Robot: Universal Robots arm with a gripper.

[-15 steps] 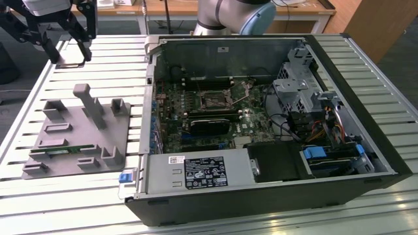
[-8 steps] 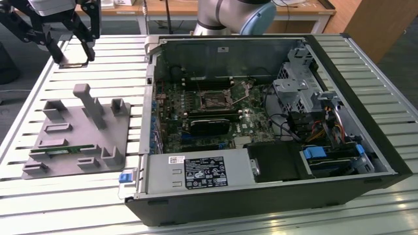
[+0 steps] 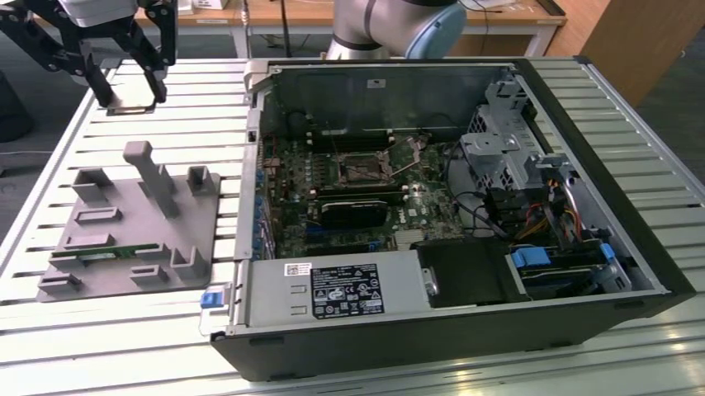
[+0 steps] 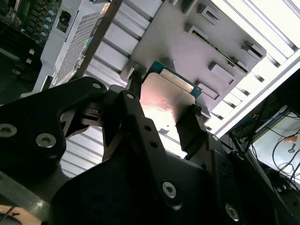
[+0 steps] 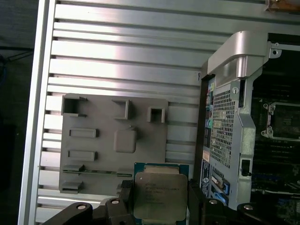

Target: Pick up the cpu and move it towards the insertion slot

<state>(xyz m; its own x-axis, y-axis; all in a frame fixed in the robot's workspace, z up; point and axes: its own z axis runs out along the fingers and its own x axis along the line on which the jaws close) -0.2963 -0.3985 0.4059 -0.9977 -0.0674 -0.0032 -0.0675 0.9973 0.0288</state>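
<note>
At the upper left of the exterior view, my gripper [image 3: 132,99] hangs above the slatted aluminium table [image 3: 66,330], well clear of the grey plastic tray [image 3: 115,223] below it. The fingers [image 5: 123,199] are closed to chip width and pinch the cpu [image 5: 158,192] by two opposite edges. In both wrist views its silver-grey lid and green border sit square between the pads. A green memory stick [image 3: 105,254] lies in the tray's lower slot.

Centre frame: the silver end wall [image 3: 256,124] of the open computer case [image 3: 617,165] stands between me and the motherboard [image 3: 330,198]. The insertion slot [image 3: 364,169] lies in the board's upper middle, silver frame round a dark centre, well apart from the gripper towards the exterior view's right.

Judgement for the carry:
- This is an edge grip only, so the pinch should be firm and the pace slow, with no swing.
- The chip should travel level, with height enough to pass over the end wall.
- It should arrive squared to the socket frame.
- It should stay off the cables [image 3: 414,157] just beside the socket's right.
</note>
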